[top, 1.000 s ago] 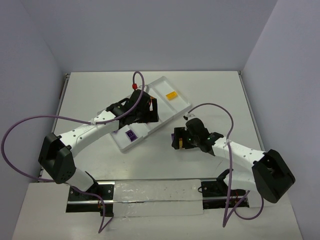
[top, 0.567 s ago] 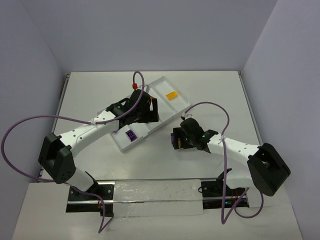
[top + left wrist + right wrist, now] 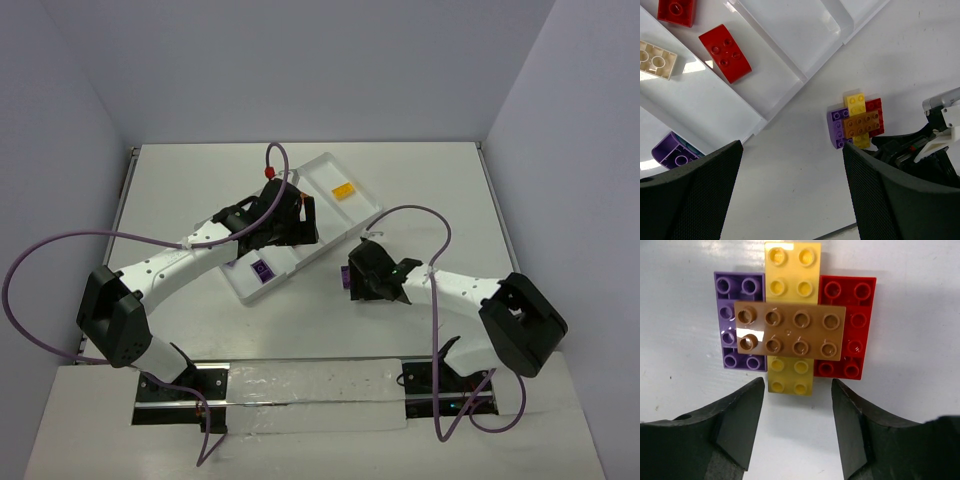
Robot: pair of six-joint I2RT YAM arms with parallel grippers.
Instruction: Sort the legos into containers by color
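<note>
Right gripper (image 3: 796, 400) open wide, poised over the brick cluster (image 3: 792, 355) on the table (image 3: 920, 315), just beside the tray (image 3: 790, 65). Brown brick (image 3: 790, 331) locks the rest together — pinch it and you'd likely lift everything, mixing colors.

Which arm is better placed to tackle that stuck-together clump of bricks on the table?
Right. The right gripper, open, is lined up at the brick clump, by its yellow end. The left gripper hovers at the edge of the tray, with the clump off to one side.
</note>
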